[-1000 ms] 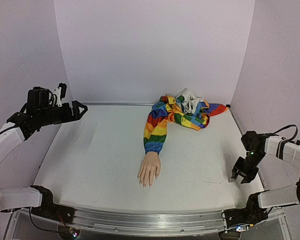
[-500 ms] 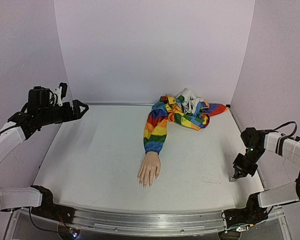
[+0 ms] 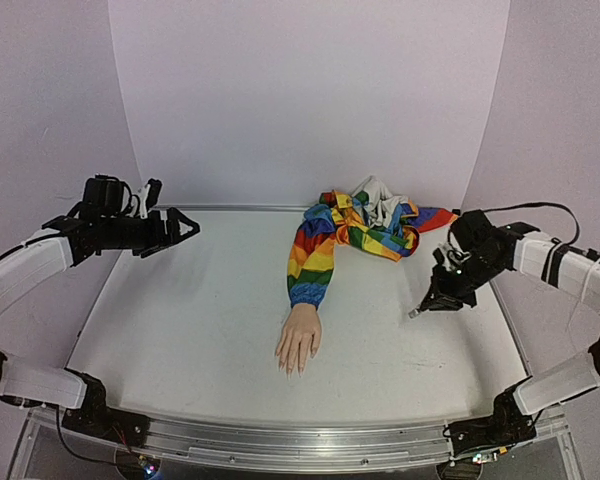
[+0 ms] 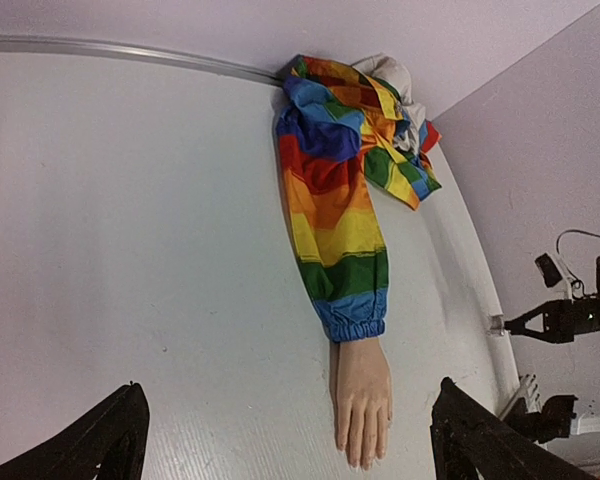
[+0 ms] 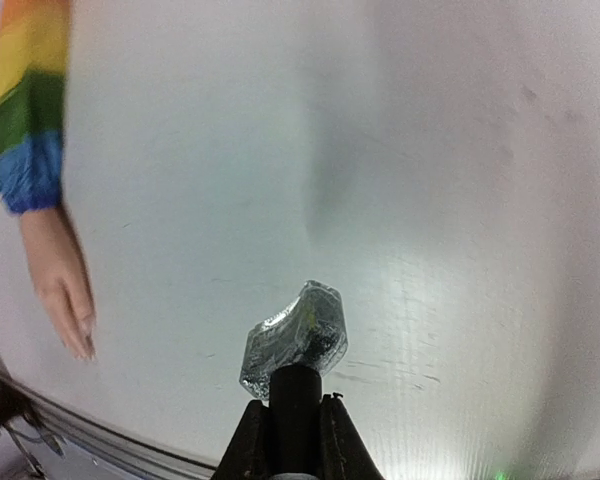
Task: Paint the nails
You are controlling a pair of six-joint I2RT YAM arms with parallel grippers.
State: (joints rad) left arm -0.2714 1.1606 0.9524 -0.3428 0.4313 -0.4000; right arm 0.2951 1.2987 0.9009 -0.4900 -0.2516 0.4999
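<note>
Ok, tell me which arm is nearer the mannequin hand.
Right. The right arm hangs right of the hand, jaws shut on a small bottle; the left arm hangs farther off, back left.

- The mannequin hand (image 3: 299,343) is lying on the table (image 3: 180,330), around the middle and toward the near edge.
- Its sleeve (image 3: 313,258) is running back to a bunched heap (image 3: 385,222) at the back right.
- The left gripper (image 3: 183,232) is hanging over the far-left part, well apart from the hand.
- The right gripper (image 3: 427,303) is hanging to the right of the hand, gripping a small clear bottle above the tabletop.
</note>
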